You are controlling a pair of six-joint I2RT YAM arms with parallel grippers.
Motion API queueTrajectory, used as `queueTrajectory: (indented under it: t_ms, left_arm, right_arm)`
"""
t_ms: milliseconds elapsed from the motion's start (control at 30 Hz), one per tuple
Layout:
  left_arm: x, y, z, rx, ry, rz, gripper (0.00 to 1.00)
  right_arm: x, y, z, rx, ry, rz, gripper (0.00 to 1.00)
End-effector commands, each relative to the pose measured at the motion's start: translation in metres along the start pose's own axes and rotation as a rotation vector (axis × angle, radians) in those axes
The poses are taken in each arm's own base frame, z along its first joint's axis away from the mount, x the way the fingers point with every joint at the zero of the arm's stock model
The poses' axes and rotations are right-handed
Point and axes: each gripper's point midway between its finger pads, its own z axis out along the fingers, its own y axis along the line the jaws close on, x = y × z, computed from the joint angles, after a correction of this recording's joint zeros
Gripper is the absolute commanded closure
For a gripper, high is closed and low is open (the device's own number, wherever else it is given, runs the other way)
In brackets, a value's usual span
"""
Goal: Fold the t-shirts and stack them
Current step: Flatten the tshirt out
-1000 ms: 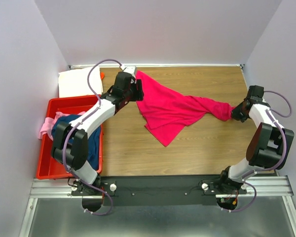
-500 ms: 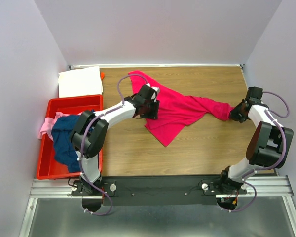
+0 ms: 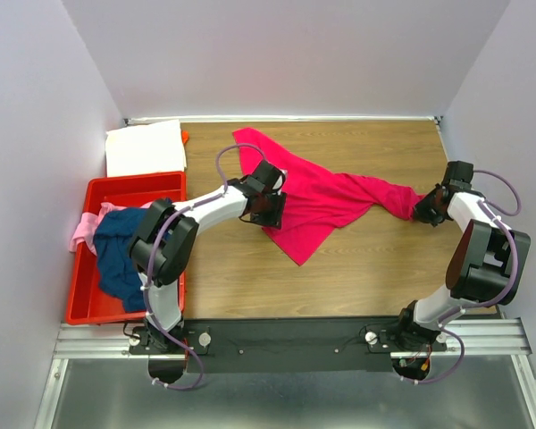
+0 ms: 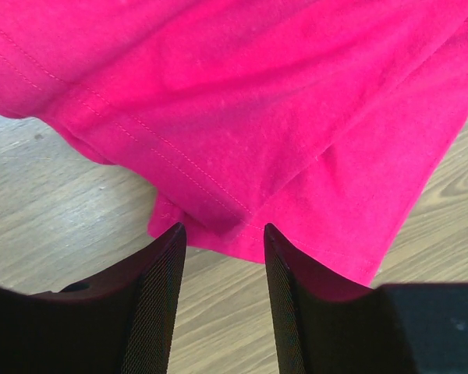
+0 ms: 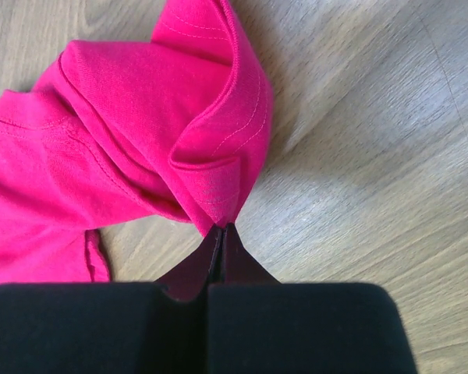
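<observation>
The magenta-pink t-shirt lies rumpled and spread across the middle of the wooden table. My left gripper is open at its left hem, the fingertips just short of the cloth edge. My right gripper is shut on the shirt's right end, pinching a fold of cloth. The navy t-shirt and the pale pink t-shirt lie in the red bin. The white t-shirt lies folded at the back left corner.
The red plastic bin stands at the table's left edge. A small orange thing shows beside the white shirt. Walls close in the table at the back and both sides.
My left arm has moved away from the shirt's back-left corner and swung down to the shirt's left hem. The right gripper has stayed shut on the right end.
</observation>
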Motion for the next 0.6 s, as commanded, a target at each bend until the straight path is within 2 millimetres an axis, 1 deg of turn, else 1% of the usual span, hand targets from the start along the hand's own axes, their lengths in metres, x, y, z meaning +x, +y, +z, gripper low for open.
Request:
queueTrajectory:
  t_ms: [0,133,233,333,400,433,533,567]
  left_arm:
    - [0.013,-0.005,0.005,0.019,0.047,0.002,0.48]
    - [0.013,-0.007,0.009,0.022,0.055,0.012,0.48]
    - [0.019,-0.006,0.015,0.024,0.077,0.018,0.48]
    - [0.020,-0.007,0.017,0.027,0.085,0.020,0.50]
    - [0.018,-0.007,0.017,0.028,0.084,0.021,0.56]
    - [0.019,-0.007,0.018,0.028,0.087,0.021,0.56]
    - [0.019,-0.006,0.019,0.027,0.088,0.024,0.62]
    - [0.019,-0.005,0.021,0.025,0.087,0.025,0.66]
  right_arm:
    - [0.001,0.002,0.000,-0.023,0.000,-0.007,1.00]
    - [0.000,0.003,0.001,-0.025,0.003,-0.004,1.00]
    - [0.001,0.003,0.000,-0.027,0.003,-0.004,1.00]
    - [0.000,0.003,-0.001,-0.026,-0.002,-0.006,1.00]
    - [0.001,0.003,-0.001,-0.027,0.001,-0.008,1.00]
    - [0.002,0.002,0.000,-0.025,0.003,-0.008,0.99]
    - [0.003,0.002,0.000,-0.025,0.007,-0.007,1.00]
    - [0.003,0.002,0.000,-0.026,0.007,-0.007,1.00]
